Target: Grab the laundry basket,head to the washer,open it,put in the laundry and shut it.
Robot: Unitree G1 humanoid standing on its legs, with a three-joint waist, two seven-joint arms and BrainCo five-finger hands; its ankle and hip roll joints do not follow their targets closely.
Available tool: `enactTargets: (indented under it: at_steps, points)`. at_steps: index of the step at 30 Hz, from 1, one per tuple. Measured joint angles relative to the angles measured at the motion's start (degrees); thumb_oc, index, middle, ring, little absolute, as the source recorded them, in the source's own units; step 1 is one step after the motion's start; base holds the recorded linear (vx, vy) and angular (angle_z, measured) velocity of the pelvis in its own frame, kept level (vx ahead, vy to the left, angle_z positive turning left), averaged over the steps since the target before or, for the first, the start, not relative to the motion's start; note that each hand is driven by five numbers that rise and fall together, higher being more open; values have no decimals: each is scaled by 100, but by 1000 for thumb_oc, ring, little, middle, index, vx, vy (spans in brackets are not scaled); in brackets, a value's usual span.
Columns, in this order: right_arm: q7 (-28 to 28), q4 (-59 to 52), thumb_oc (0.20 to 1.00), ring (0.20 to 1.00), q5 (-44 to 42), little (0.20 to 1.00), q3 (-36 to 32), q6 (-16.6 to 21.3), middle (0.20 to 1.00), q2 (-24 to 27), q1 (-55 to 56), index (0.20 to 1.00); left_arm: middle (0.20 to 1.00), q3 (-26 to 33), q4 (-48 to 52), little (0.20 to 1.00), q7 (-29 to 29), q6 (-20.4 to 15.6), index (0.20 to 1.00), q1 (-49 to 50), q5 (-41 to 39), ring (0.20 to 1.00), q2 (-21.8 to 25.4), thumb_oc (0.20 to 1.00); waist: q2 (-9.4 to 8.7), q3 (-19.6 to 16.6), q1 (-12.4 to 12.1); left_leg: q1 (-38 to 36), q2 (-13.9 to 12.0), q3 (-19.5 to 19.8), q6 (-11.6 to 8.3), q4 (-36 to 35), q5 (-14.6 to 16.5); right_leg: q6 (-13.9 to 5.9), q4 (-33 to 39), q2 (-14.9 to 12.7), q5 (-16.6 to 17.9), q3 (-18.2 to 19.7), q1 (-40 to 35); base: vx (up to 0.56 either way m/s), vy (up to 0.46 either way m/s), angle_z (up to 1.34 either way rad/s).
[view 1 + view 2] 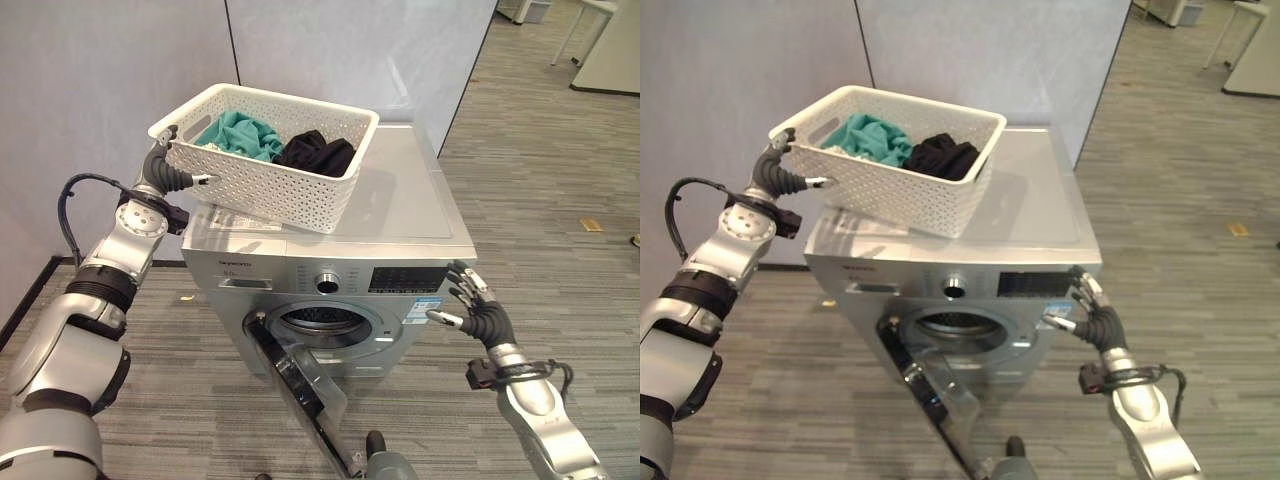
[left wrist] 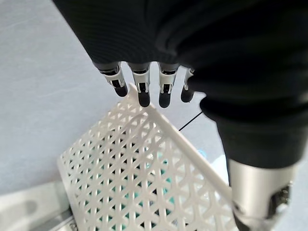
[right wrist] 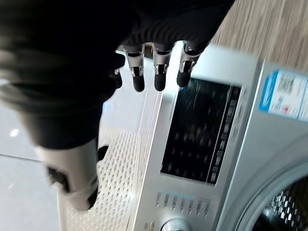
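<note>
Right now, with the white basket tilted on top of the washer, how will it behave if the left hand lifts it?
The white basket looks like stiff lattice plastic, so it should probably keep its shape. It holds only a few clothes, so it is likely light. The left hand is open by one end, so it may tip or slide on the smooth washer top.

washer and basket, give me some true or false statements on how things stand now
1. The washer door hangs open. True.
2. The laundry basket stands on the floor. False: it sits tilted on the washer's top.
3. The left hand is open by the basket's end. True.
4. The right hand holds the black garment. False: it is open by the control panel; the garment lies in the basket beside teal cloth.
</note>
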State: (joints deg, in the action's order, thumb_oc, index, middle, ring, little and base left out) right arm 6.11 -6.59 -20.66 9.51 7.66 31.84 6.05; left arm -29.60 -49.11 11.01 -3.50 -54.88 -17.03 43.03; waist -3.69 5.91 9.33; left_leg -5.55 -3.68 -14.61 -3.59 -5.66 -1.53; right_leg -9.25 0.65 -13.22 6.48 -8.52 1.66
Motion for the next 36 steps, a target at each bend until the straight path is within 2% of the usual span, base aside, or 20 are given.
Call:
enactTargets:
  at_steps: [7, 10, 11, 13, 14, 16, 17, 18, 19, 21, 22, 24, 25, 26, 28, 29, 30, 32, 34, 36]
  points:
    - [334, 323, 1000, 1000, -63, 1000, 735, -57, 1000, -304, -2135, 1000, 1000, 48, -174, 1000, 493, 30, 1000, -241, 448, 1000, -406, 1000, -32, -32, -167, 11, -92, 176, -20, 27, -47, 54, 261, 142, 110, -167, -183, -12, -1, 8]
    - [530, 319, 1000, 1000, 127, 1000, 725, -53, 1000, -332, -2248, 1000, 1000, 225, -117, 1000, 833, 55, 1000, -301, 627, 1000, -373, 1000, -36, -34, -277, 63, -88, 305, -36, 27, -59, 57, 145, 124, 141, -279, -168, -27, 82, 21]
    - [633, 237, 1000, 1000, 272, 1000, 482, -66, 1000, -308, -1981, 1000, 1000, 366, 373, 1000, 1027, 146, 1000, -232, 831, 1000, -306, 1000, 127, 82, -409, 165, -176, 399, 102, 164, 60, 67, -668, 141, 152, -152, 255, -7, 148, 38]
    - [754, 191, 1000, 1000, 370, 1000, 292, -124, 1000, -231, -1708, 1000, 1000, 632, 723, 1000, 1140, 116, 1000, -158, 1040, 1000, -301, 1000, 248, 227, -380, 140, -152, 540, 217, 267, 144, 71, -1742, 48, 154, 20, 694, 96, -3, 24]
    - [769, 157, 1000, 1000, 447, 1000, 266, -128, 1000, -237, -1540, 1000, 1000, 877, 846, 1000, 1242, 115, 1000, 15, 1086, 1000, -294, 1000, 363, 317, -400, -9, -215, 545, 270, 260, 206, 50, -2586, 131, -300, 36, 1135, 178, -92, 18]
    - [769, 40, 1000, 1000, 483, 1000, 236, -128, 1000, -226, -1365, 1000, 1000, 958, 986, 1000, 1307, 128, 1000, 95, 1104, 1000, -228, 1000, 352, 332, -364, -35, -200, 694, 278, 242, 229, 178, -2348, 308, -545, -137, 1151, 207, -122, 41]
    - [768, -148, 1000, 1000, 578, 1000, 146, -125, 1000, -234, -1293, 1000, 1000, 1256, 1541, 1000, 1352, 113, 1000, 518, 1317, 1000, 16, 1000, 306, 333, -386, -33, -147, 780, 271, 237, 277, 317, -1740, 355, -646, -875, 1115, 307, -218, 37]
    - [768, -151, 1000, 1000, 578, 1000, 145, -125, 1000, -234, -1293, 1000, 1000, 1263, 1548, 1000, 1352, 113, 1000, 532, 1321, 1000, 20, 1000, 305, 333, -386, -33, -146, 781, 270, 237, 278, 319, -1728, 356, -645, -886, 1105, 240, -181, 55]
    - [765, -285, 1000, 1000, 586, 1000, -37, -112, 1000, -305, -1160, 1000, 1000, 1675, 1983, 1000, 1398, 115, 1000, 1159, 1450, 1000, 156, 1000, 193, 265, -411, -119, -64, 931, 166, 273, 388, 414, -819, 466, -597, -1271, 714, 161, -206, 61]
    - [783, -384, 1000, 1000, 589, 1000, -233, -26, 1000, -413, -786, 1000, 1000, 1978, 2084, 1000, 1456, 112, 1000, 1611, 1544, 1000, 28, 1000, 195, 258, -432, -245, -128, 1147, 15, 466, 491, 692, -317, 691, -205, -1115, 218, -9, -144, 77]
    - [833, -389, 1000, 1000, 592, 1000, -340, 55, 1000, -401, -680, 1000, 1000, 2050, 2017, 1000, 1508, 110, 1000, 1850, 1537, 1000, -21, 1000, 282, 277, -552, -112, -256, 1133, -258, 1001, 708, 850, -294, 850, -268, -1100, 100, -28, -112, 41]
    - [866, -432, 1000, 1000, 591, 1000, -365, 58, 1000, -421, -684, 1000, 1000, 2192, 1927, 1000, 1500, 94, 1000, 1973, 1490, 1000, -80, 1000, 223, 273, -673, 575, -379, 987, -387, 2346, 835, 981, -150, 955, -314, -1121, 34, 13, -23, 2]
    - [859, -563, 1000, 1000, 586, 1000, -317, 65, 1000, -416, -701, 1000, 1000, 2290, 1897, 1000, 1489, 86, 1000, 2125, 1343, 1000, -90, 1000, 201, 279, -736, 1240, -637, 988, -358, 3551, 935, 1107, -6, 1030, -157, -921, -116, 68, 68, -22]
    - [860, -615, 1000, 1000, 583, 1000, -211, 67, 1000, -430, -708, 1000, 1000, 2254, 1843, 1000, 1461, 86, 1000, 2140, 1230, 1000, -75, 1000, 185, 280, -728, 1296, -725, 934, -287, 3452, 995, 1179, 128, 1077, -131, -936, -228, 102, 135, -26]
    - [859, -625, 1000, 1000, 583, 1000, -78, 73, 1000, -449, -754, 1000, 1000, 2176, 1859, 1000, 1422, 24, 1000, 2088, 1105, 1000, -63, 1000, 157, 295, -678, 1245, -892, 914, -359, 2471, 912, 1156, 261, 1127, -189, -860, -341, 140, 223, -22]
    - [882, -522, 1000, 1000, 583, 1000, 83, 99, 1000, -594, -891, 1000, 1000, 2157, 1882, 1000, 1360, -58, 1000, 2055, 1057, 1000, -26, 1000, 82, 309, -683, 1032, -1040, 1069, -512, 966, 592, 1053, 405, 1164, -173, -652, -379, 106, 193, -51]
    - [881, -458, 1000, 1000, 611, 1000, 93, 96, 1000, -677, -981, 1000, 1000, 2163, 1879, 1000, 1331, -110, 1000, 2045, 1025, 1000, -5, 1000, 48, 352, -667, 919, -1084, 1289, -607, 383, 404, 1009, 411, 1190, -128, -504, -343, 95, 195, -72]
    - [872, -454, 1000, 1000, 763, 1000, 70, 89, 1000, -691, -1110, 1000, 1000, 2151, 1865, 1000, 1265, -124, 1000, 2043, 1014, 1000, -12, 1000, 38, 469, -674, 945, -1236, 1394, -664, 127, 136, 1000, 416, 1158, -73, -310, -325, 113, 253, -66]
    - [871, -593, 1000, 1000, 817, 1000, 47, 90, 1000, -735, -928, 1000, 1000, 2108, 1905, 1000, 1254, -130, 1000, 2028, 1020, 1000, -30, 1000, 53, 478, -475, 870, -1135, 1189, -686, 269, 75, 953, 423, 1090, -110, -282, -348, 112, 214, -27]
    - [855, -630, 1000, 1000, 848, 1000, 50, 89, 1000, -725, -810, 1000, 1000, 2127, 2031, 1000, 1246, -150, 1000, 2036, 1022, 1000, -23, 1000, 118, 517, -452, 530, -1006, 1121, -686, 235, 72, 927, 433, 1085, -95, -238, -342, 111, 214, -36]
